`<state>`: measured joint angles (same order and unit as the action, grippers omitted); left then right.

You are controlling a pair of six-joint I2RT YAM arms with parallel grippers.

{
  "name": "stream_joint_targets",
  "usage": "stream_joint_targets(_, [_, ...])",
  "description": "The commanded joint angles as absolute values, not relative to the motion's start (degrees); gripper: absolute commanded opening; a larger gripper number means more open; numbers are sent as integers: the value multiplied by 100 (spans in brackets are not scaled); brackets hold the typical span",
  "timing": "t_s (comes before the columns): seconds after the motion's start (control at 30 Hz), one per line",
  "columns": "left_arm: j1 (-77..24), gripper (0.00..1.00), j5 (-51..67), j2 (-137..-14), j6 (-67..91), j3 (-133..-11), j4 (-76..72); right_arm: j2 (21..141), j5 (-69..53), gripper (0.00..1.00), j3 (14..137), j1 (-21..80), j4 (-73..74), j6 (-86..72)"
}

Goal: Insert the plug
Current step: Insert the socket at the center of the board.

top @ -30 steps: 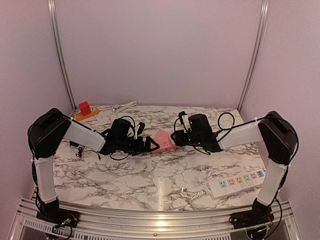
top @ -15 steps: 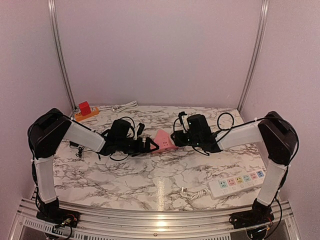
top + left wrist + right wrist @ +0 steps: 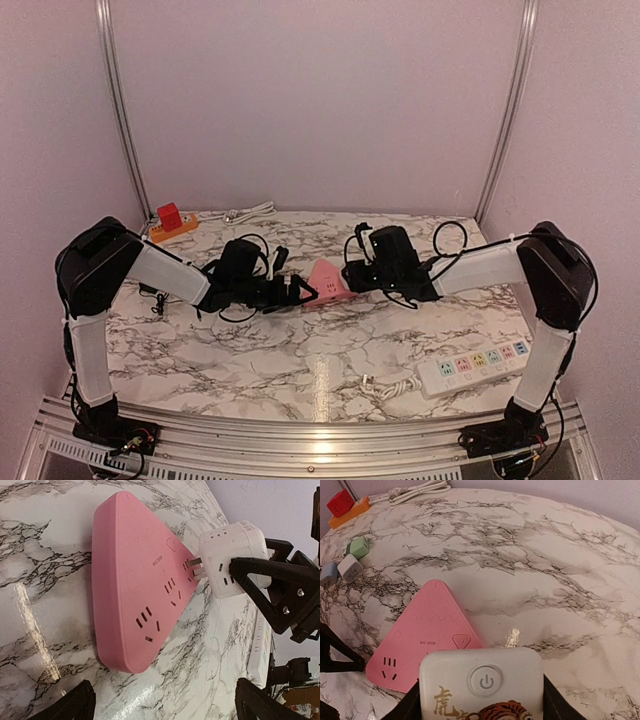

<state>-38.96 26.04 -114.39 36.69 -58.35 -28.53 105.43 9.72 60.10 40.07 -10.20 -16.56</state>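
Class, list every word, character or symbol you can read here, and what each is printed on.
"虎": gold character on the white plug adapter, beside a tiger picture; characters below are cut off.
Power symbol: on its round button.
Small print on the pink socket block: "MAX"; the rest too small to read.
Labels on the white power strip: too small to read.

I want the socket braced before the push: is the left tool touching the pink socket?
Apart. The left wrist view shows the open left tool with its fingers clear of the pink socket, bare table between them.
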Motion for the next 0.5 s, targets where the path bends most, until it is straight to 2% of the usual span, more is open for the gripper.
stream_joint_targets(0.0, [-3859,99,2646,-11338,3656,-5775,-3031,10742,1191,13,6309,4083,-819,-1699])
stream_joint_targets(0.3, [-3852,99,2668,-11323,3664,-5743,-3064,11080,1404,12,6540,4295,-711,-1576])
stream_joint_targets(0.47, [-3834,99,2674,-11329,3673,-5730,-3068,11104,1428,8,6438,4335,-671,-1492])
